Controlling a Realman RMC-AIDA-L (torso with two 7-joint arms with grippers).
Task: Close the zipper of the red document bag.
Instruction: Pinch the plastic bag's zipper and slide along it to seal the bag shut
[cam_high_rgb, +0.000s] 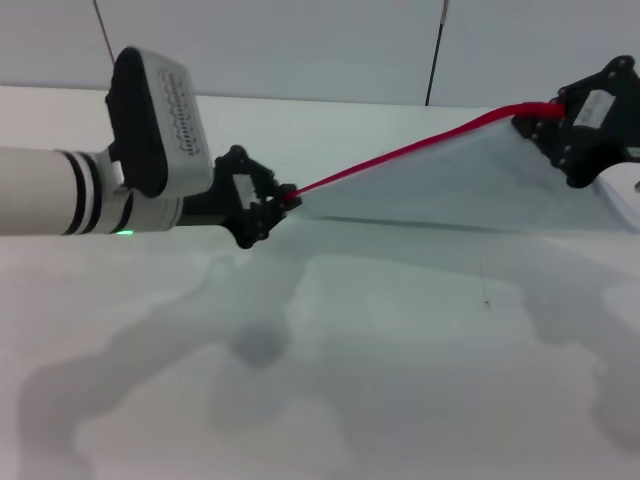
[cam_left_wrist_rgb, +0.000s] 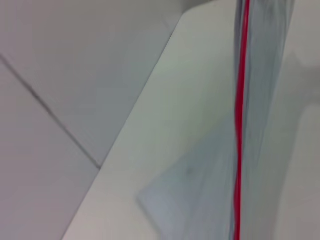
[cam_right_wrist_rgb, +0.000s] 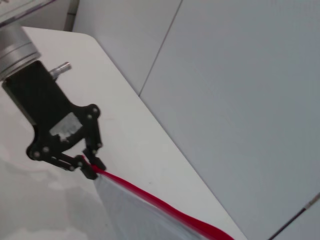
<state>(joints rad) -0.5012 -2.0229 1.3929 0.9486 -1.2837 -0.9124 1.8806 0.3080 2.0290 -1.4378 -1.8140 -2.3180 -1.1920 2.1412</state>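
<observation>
With the red document bag (cam_high_rgb: 470, 180) stretched taut above the desk (cam_high_rgb: 400, 380), left gripper (cam_high_rgb: 285, 197) and right gripper (cam_high_rgb: 540, 115) each pinch an end of the zipper (cam_high_rgb: 400, 153), so closing seems nearly done, needing only release.

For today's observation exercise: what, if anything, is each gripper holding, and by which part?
Both hold the red document bag by its zipper edge: the left gripper pinches one end, the right gripper the other, lifting it off the table.
</observation>
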